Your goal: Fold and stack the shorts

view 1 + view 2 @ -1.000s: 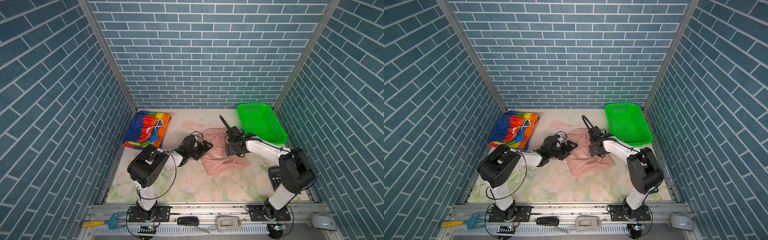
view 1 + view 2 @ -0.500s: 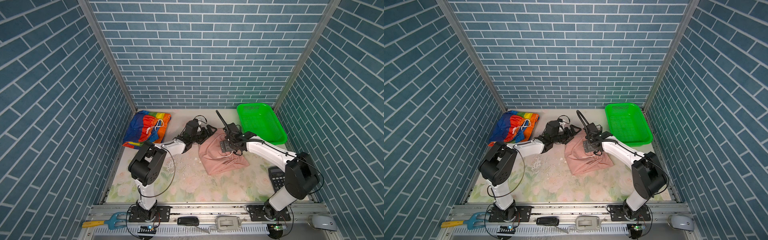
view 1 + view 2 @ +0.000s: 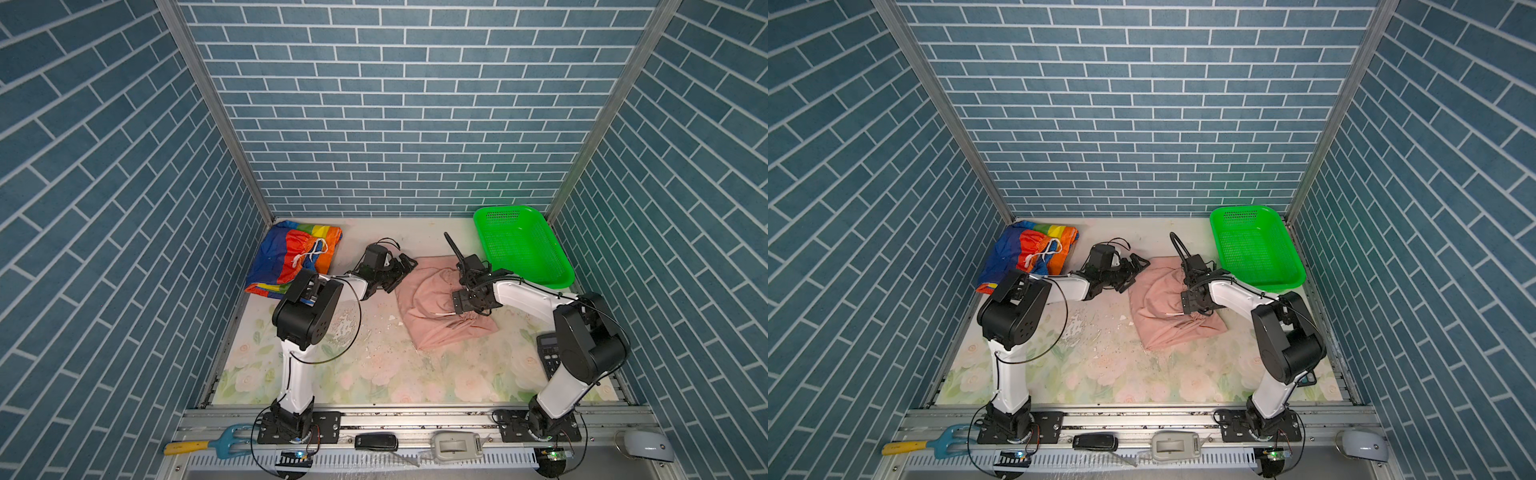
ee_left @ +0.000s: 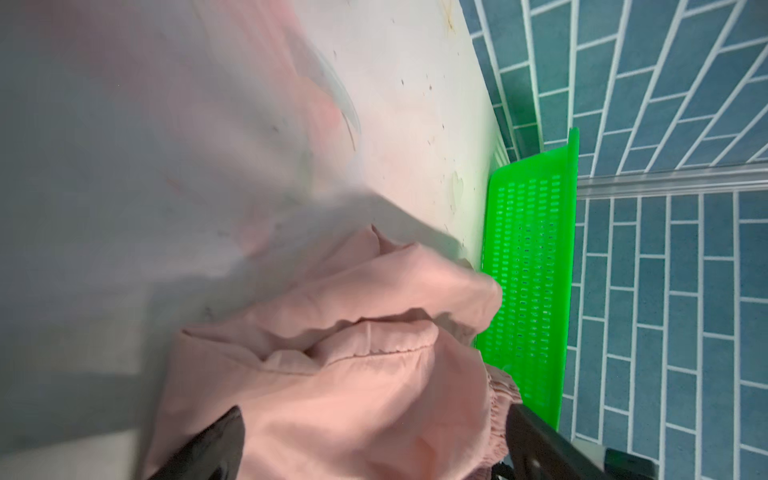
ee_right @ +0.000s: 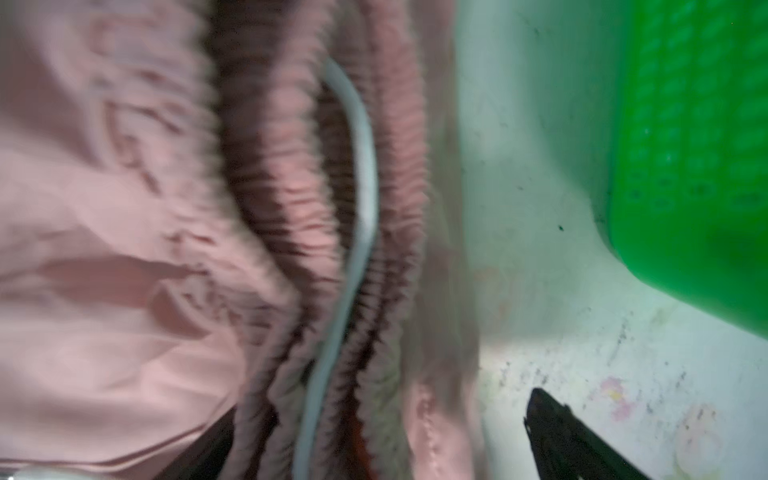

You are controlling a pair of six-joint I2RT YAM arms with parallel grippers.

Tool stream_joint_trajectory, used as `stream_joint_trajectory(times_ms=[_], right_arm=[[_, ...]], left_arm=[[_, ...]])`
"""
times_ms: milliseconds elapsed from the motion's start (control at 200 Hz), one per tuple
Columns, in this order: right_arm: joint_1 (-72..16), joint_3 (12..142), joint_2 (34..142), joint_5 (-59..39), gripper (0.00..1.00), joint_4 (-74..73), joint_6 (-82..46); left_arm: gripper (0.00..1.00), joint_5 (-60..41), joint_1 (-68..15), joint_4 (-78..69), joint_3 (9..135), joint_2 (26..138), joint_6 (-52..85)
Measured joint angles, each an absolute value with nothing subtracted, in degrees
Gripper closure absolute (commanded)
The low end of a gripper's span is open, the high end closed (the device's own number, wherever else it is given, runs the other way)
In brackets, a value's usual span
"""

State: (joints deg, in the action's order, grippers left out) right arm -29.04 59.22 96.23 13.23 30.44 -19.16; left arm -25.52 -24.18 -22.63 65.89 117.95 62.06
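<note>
Shorts of dusty pink cloth with a gathered drawstring waist (image 3: 436, 320) lay crumpled near the middle of the floral-printed tabletop (image 3: 374, 374). Their far edge lay just beside the bright green plastic mesh basket (image 3: 523, 249), which sat in the far right corner. Shiny rainbow-striped shorts (image 3: 291, 257) lay in the far left corner with a white cord on top, well apart from the pink pair.

The left gripper (image 3: 402, 274) lay low at the pink shorts' far left edge. In the left wrist view its two black fingers (image 4: 216, 444) stood spread wide, with folded pink cloth between them and nothing pinched.

The right gripper (image 3: 471, 303) pointed down onto the pink pair's right side, over the waistband. The blurred right wrist view showed its jaws parted just as wide. The ruched waistband (image 5: 270, 216) and its pale drawstring (image 5: 363, 187) ran between the black fingers (image 5: 565, 440), loose rather than clamped. One finger stood over bare tabletop near the basket.
</note>
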Motion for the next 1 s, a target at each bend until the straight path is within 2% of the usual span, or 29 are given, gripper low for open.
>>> stream_joint_trajectory(times_ms=[285, 485, 705, 1000], right_arm=[[-27.33, 55.77, 89.23, 13.06, 0.01, 31.18, -18.98], [-27.14, 55.94, 82.06, 10.52, 0.01, 32.58, -19.00], [-26.55, 56.62, 81.73, 6.90, 0.01, 32.62, -19.03], [-25.15, 56.51, 81.71, 3.81, 0.01, 32.36, -19.05]], left_arm=[[0.00, -29.10, -21.37, -20.12, 69.38, 119.63, 58.04], [0.00, -28.32, -20.99, -8.36, 69.60, 114.50, 50.54], [0.03, -28.08, -25.50, 3.38, 67.79, 103.83, 41.87], [0.05, -26.85, -28.45, 14.90, 63.40, 105.73, 36.73]])
